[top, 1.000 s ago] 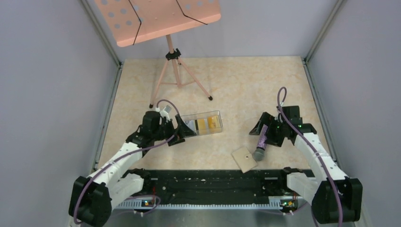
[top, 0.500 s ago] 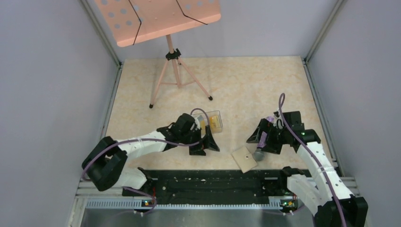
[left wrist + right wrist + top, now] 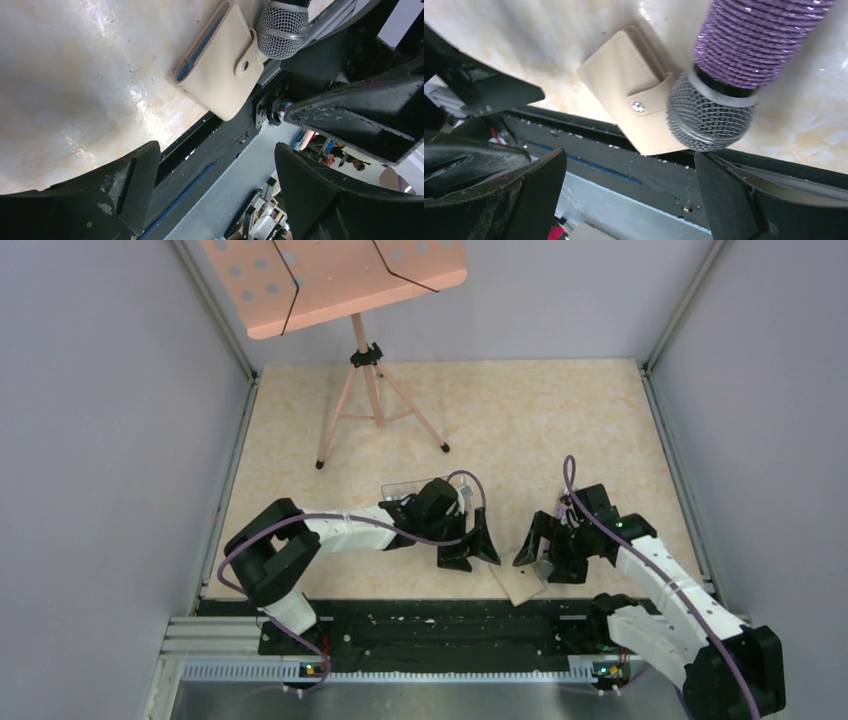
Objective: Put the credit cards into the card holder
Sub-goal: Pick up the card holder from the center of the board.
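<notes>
The card holder (image 3: 516,582) is a closed tan wallet with a dark snap, lying flat at the table's near edge. It also shows in the left wrist view (image 3: 218,67) and the right wrist view (image 3: 621,85). My left gripper (image 3: 472,549) is open and empty, just left of the wallet (image 3: 220,197). My right gripper (image 3: 543,554) is open and empty, just above the wallet's right side (image 3: 629,197). The credit cards are hidden behind my left arm, where the clear plastic box (image 3: 404,487) stands.
A microphone with a purple handle (image 3: 764,35) and a grey mesh head (image 3: 710,119) lies against the wallet's right edge; its head also shows in the left wrist view (image 3: 282,27). A pink music stand (image 3: 360,360) stands at the back. The black rail (image 3: 440,625) borders the near edge.
My left arm has swung right, from the clear box to just left of the wallet. My right gripper has moved nearer, over the wallet and microphone. Both stay open.
</notes>
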Available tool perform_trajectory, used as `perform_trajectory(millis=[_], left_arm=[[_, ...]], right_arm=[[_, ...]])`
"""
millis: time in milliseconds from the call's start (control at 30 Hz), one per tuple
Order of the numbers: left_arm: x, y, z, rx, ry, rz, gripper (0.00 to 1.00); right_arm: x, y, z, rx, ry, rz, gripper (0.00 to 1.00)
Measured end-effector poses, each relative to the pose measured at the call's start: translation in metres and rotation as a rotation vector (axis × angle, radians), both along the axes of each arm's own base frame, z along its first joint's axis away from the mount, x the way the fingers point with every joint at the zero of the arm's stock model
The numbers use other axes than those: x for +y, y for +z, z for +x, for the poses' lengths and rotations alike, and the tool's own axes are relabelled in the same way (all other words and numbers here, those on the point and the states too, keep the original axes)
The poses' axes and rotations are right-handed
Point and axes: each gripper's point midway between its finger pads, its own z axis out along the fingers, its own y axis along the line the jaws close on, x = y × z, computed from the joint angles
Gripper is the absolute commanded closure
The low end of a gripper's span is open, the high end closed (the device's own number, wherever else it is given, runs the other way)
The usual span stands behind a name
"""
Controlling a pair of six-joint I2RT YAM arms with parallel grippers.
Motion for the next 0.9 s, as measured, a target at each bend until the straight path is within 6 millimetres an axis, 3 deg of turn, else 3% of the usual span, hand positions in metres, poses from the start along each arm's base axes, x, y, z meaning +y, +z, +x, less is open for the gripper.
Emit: perform_trajectory(millis=[333, 467, 700, 900], left_arm=[[-0.006, -0.024, -0.004, 0.084, 0.039, 0.041, 0.21], [-0.008, -0.03, -0.007, 0.106, 0.043, 0.055, 0.25], [-0.019, -0.036, 0.001, 0.101, 0.055, 0.043, 0.37], [-0.029, -0.039, 0.008, 0.097, 0.058, 0.026, 0.4]], right_arm=[[-0.025, -0.03, 0.01, 0.056, -0.062, -0.185, 0.12], [-0.028, -0.038, 0.013, 0.063, -0.071, -0.209, 0.23], [-0.015, -0.049, 0.009, 0.074, -0.04, -0.154, 0.38], [0.007, -0.049, 0.005, 0.07, -0.001, -0.053, 0.43]])
